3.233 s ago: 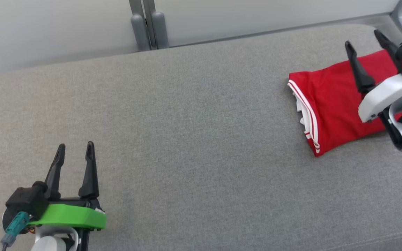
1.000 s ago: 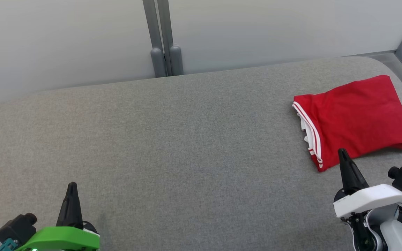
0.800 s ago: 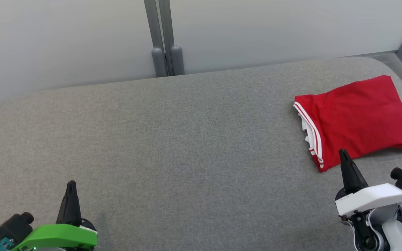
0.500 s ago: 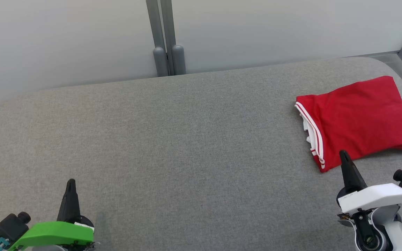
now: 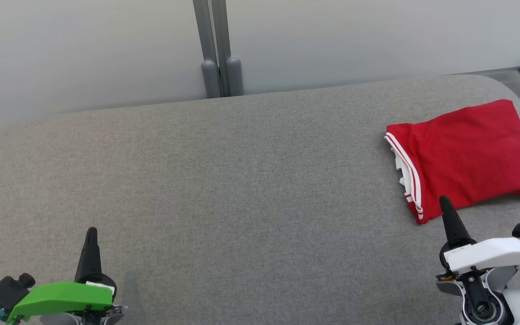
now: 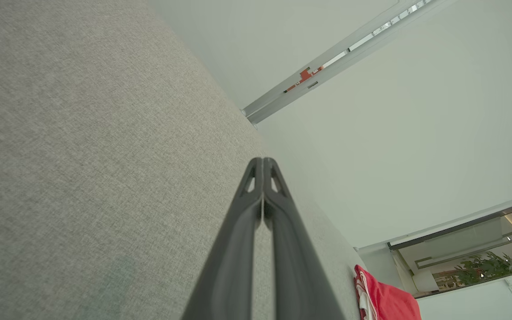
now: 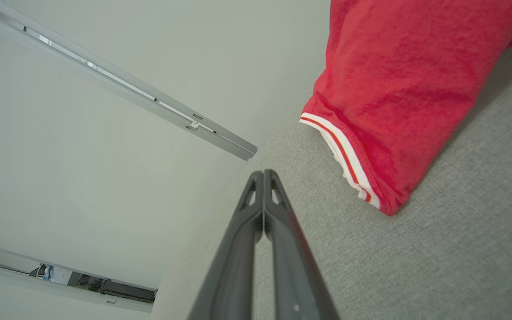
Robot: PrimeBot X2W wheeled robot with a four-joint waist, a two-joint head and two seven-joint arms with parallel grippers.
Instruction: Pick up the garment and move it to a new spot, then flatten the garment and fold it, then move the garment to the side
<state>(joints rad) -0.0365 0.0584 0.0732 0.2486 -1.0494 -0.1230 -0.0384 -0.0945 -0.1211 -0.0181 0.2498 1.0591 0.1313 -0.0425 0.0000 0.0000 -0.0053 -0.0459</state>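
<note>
Folded red jersey (image 5: 465, 153) with white, red-striped sleeve trim lying flat at far right of grey woven fabric surface (image 5: 242, 180), free of both grippers. At near left, left gripper (image 5: 91, 232), well apart from jersey, dark fingers pressed together on nothing. At near right, right gripper (image 5: 443, 201), fingers likewise closed empty, tips near jersey's striped corner, not touching.

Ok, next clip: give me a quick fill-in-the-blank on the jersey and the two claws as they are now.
1. The jersey lies ____ on the grey bench.
2. Both the left claw and the right claw are ____.
3. The claw nearer the jersey is the ____ one.
4. The band along the jersey's edge is ____ with red stripes.
Missing words: folded; shut; right; white
</note>
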